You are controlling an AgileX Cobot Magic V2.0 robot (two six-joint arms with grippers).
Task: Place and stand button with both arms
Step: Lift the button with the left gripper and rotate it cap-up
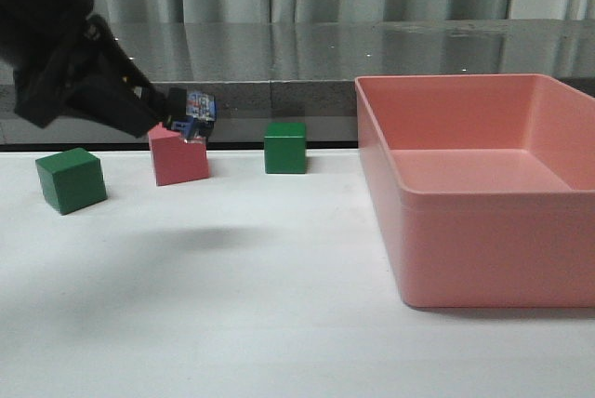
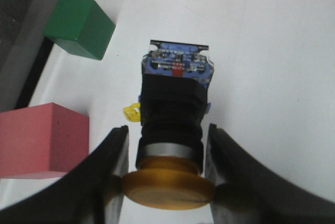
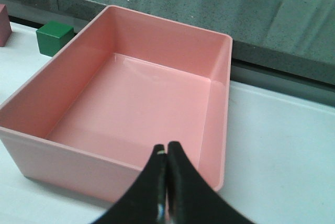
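The button has a yellow mushroom cap, a silver collar, a black body and a blue-clear base block. My left gripper is shut on it, its fingers on both sides of the cap and collar, the base pointing away from the wrist. In the front view the left gripper holds the button in the air at the far left, just above the pink cube. My right gripper is shut and empty, above the near wall of the pink bin. The right arm does not show in the front view.
A large pink bin fills the right side of the table. A green cube sits at the left, a second green cube at the back middle. A grey ledge and curtains run behind the table.
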